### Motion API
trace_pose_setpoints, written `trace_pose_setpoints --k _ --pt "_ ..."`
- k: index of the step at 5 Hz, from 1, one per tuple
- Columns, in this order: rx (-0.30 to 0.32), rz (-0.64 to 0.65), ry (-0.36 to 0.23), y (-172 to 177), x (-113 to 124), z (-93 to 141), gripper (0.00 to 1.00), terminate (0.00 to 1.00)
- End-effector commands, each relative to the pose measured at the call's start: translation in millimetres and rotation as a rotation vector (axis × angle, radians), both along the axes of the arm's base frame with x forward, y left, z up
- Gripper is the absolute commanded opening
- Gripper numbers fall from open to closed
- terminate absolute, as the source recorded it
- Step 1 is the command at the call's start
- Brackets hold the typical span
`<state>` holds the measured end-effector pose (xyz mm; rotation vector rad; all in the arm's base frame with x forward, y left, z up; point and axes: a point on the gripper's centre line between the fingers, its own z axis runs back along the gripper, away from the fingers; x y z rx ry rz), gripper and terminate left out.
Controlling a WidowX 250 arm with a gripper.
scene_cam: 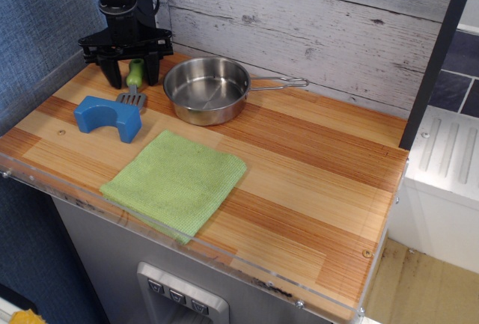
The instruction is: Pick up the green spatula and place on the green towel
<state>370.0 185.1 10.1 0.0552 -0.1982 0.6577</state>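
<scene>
The green spatula lies at the back left of the wooden counter, its light-green handle pointing to the wall and its grey slotted blade resting against the blue block. My black gripper is open and lowered over the handle, one finger on its left and one on its right, down near the counter. The green towel lies flat near the front edge, in front of the pan and apart from the gripper.
A blue arch-shaped block sits just in front of the spatula blade. A steel pan with a wire handle stands to the right of the gripper. A wood-plank wall runs behind; a blue wall is on the left.
</scene>
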Motion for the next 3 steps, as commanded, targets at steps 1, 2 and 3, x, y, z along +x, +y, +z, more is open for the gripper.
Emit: trace_pose_setpoints --k 1,2,3 --pt "0.016 -0.017 -0.034 -2.8 -1.0 14.7 0.0 0.0" --pt "-0.007 -0.021 -0.049 -5.8 2.1 21.7 0.0 0.0" --pt "-0.04 -0.01 -0.116 -12.6 17.9 44.2 0.0 0.0"
